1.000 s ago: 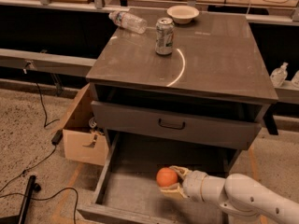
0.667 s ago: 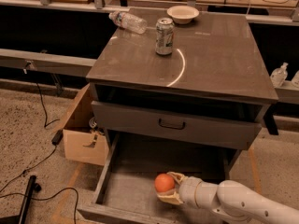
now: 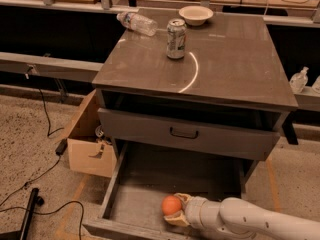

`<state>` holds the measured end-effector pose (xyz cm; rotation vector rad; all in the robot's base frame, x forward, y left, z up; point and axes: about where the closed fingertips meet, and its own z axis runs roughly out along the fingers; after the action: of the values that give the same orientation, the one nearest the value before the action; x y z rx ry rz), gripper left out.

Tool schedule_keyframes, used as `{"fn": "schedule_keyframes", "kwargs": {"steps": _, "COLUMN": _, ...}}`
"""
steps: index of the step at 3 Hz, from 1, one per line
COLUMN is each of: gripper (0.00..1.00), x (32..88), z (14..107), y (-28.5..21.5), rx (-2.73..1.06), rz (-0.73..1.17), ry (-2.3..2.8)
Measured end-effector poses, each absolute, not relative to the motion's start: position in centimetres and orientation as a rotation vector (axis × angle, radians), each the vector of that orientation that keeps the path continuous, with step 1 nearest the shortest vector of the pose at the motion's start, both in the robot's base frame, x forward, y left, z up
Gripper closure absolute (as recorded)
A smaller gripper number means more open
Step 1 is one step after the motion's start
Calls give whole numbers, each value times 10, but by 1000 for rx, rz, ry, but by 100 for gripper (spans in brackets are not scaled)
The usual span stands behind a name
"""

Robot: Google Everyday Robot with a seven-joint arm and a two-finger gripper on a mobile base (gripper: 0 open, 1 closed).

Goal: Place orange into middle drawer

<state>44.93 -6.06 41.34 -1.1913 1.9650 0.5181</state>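
The orange (image 3: 171, 204) is a round bright orange fruit low inside the open middle drawer (image 3: 165, 176), near its front edge. My gripper (image 3: 178, 210) reaches in from the lower right on a white arm (image 3: 250, 221) and its tan fingers (image 3: 182, 198) are opening at the orange's right side. The drawer is wide, shallow and dark, pulled out below the closed drawer with the black handle (image 3: 183, 134). Whether the orange rests on the drawer floor I cannot tell.
On the cabinet top (image 3: 235, 59) stand a soda can (image 3: 175, 39), a pale bowl (image 3: 195, 14) and a lying plastic bottle (image 3: 137, 23). A cardboard box (image 3: 90, 149) sits on the floor at the left, with cables (image 3: 30, 184) beside it.
My gripper with the orange has moved left and toward the drawer's front, lower in the drawer than a second ago.
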Motion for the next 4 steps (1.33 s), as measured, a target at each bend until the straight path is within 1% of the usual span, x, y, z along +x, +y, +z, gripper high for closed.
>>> {"fn": "schedule_keyframes", "kwargs": {"steps": 2, "gripper": 36, "x": 451, "z": 378, "y": -59, "rx": -1261, "rz": 481, "ry": 2012}}
{"fn": "schedule_keyframes", "kwargs": {"steps": 3, "gripper": 4, "x": 455, "z": 377, "y": -71, "rx": -1251, "rz": 437, "ry": 2042}}
{"fn": "schedule_keyframes", "kwargs": {"steps": 4, "gripper": 0, "x": 460, "z": 380, "y": -82, "rx": -1230, "rz": 400, "ry": 2066}}
